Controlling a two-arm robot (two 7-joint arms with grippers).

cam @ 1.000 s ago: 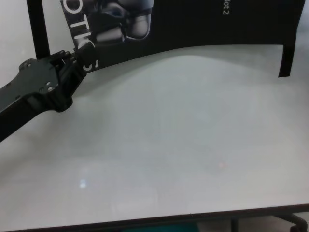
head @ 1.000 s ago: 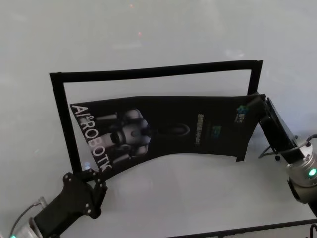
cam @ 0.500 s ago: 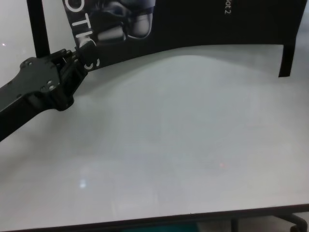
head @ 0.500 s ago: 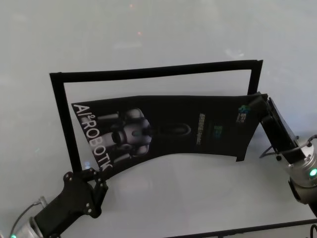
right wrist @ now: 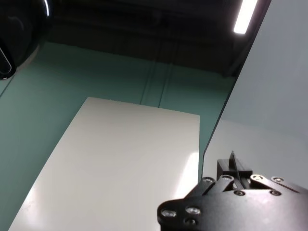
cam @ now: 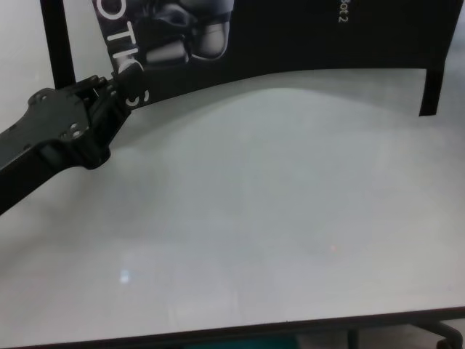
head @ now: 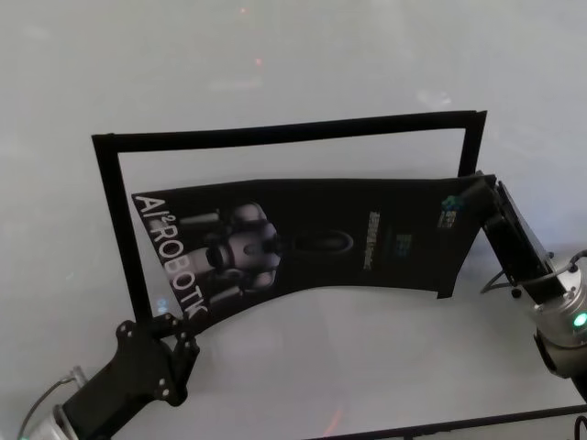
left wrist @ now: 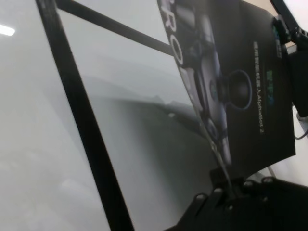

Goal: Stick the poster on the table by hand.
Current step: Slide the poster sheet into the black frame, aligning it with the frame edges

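The poster (head: 367,229) is a glossy black sheet with a grey-white robot and white letters. It hangs in a sagging curve just above the white table (head: 321,367), between my two grippers. My left gripper (head: 174,323) is shut on its near left corner by the letters; this also shows in the chest view (cam: 109,83) and the left wrist view (left wrist: 226,185). My right gripper (head: 483,188) is shut on its far right corner, where the right wrist view (right wrist: 234,163) shows a thin edge pinched. The poster also shows in the chest view (cam: 327,36) and the left wrist view (left wrist: 240,86).
Narrow black tape strips lie on the table as a three-sided frame: a far strip (head: 284,131), a left strip (head: 119,229) and a right strip (head: 461,220). The poster's middle lies inside this frame. The table's dark front edge (head: 459,423) runs close below.
My right gripper has shifted its corner slightly to the right. The left gripper has stayed essentially where it was. Both keep their hold on the poster.
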